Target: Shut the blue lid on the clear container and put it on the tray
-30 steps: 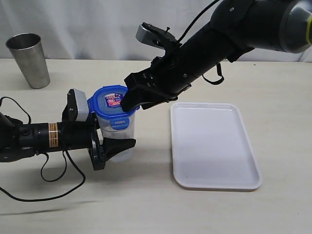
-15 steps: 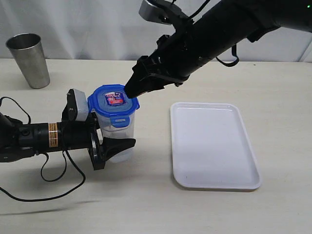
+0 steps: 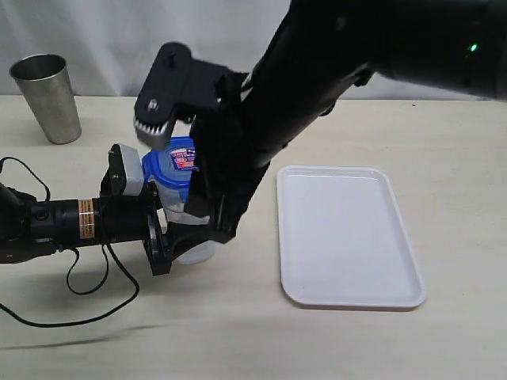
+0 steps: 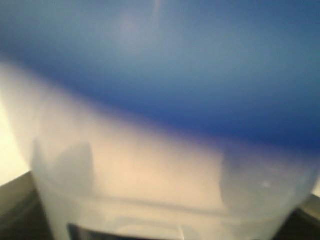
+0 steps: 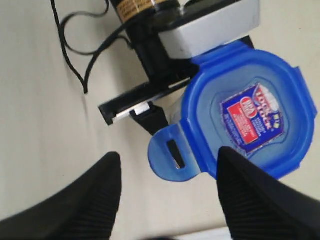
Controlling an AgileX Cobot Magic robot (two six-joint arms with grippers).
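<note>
Exterior view: we see a pale table (image 3: 79, 340) with the left arm (image 3: 71, 222) lying low from the left edge. The left gripper (image 3: 181, 224) has a jaw on either side of a clear container (image 3: 178, 202) and grips it upright near the middle of the table. A blue lid (image 3: 170, 166) sits on top of the container. The right arm (image 3: 333, 71) slants in from the far right and crosses the container's right side, hiding part of it. A white tray (image 3: 348, 237) lies to the right, well apart from the container, with nothing on it. A steel cup (image 3: 46, 95) stands at the far left.

Left wrist view: blurred and very close, we make out only the blue of the lid (image 4: 200, 60) above the cloudy wall of the container (image 4: 150, 190).

Right wrist view: we look down on the lid (image 5: 250, 115), seated on the container. The right gripper (image 5: 167, 152) hangs above it with its two fingers (image 5: 95, 200) spread wide, holding nothing. Between them one snap flap (image 5: 170, 155) sticks out flat from the lid's edge, not folded down.

We judge that closing the lid is the step in hand: the lid is on, but at least this flap is unlatched. The next move calls for the right gripper to press that flap down against the container's side while the left gripper steadies it. Only then can the container go to the tray.
</note>
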